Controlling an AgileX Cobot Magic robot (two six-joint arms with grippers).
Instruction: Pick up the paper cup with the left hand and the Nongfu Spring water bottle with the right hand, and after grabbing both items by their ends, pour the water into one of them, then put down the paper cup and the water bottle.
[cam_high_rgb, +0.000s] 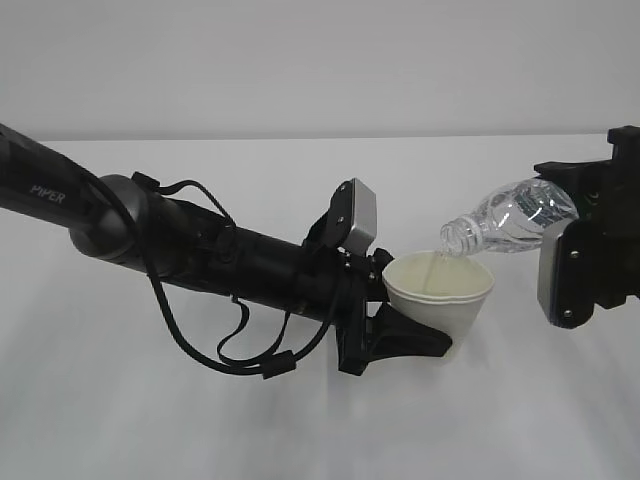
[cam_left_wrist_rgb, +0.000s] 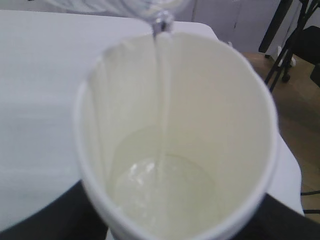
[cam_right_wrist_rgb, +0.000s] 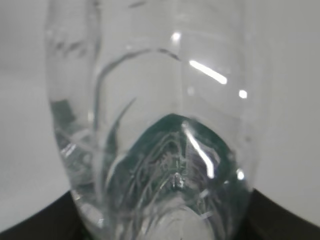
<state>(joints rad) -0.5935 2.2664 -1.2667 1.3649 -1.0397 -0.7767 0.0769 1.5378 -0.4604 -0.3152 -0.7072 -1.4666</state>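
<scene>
While the pour is going on, the left hand (cam_high_rgb: 400, 335) holds the paper cup (cam_high_rgb: 440, 295) by its lower part, its black fingers closed around the tapered wall, so the mouth of the cup stays free and faces upward. The cup is lifted a little above the white table (cam_high_rgb: 300, 420) and leans slightly. I think this lean helps the stream to land inside and not on the rim.

In the left wrist view, a thin stream of water (cam_left_wrist_rgb: 161, 100) falls past the far rim and runs down into the cup (cam_left_wrist_rgb: 175, 150). A shallow pool lies at the bottom; most of the cream-coloured inside is dry, so the cup is far from full.

Farther to the right, the right hand (cam_high_rgb: 585, 235) grips the Nongfu Spring water bottle (cam_high_rgb: 510, 215) at its base end, closed on it. The bottle is tilted with its capless neck lower, just above the far rim of the cup. In the right wrist view the clear bottle (cam_right_wrist_rgb: 160, 125) fills the picture, and how much water remains inside I cannot tell.
</scene>
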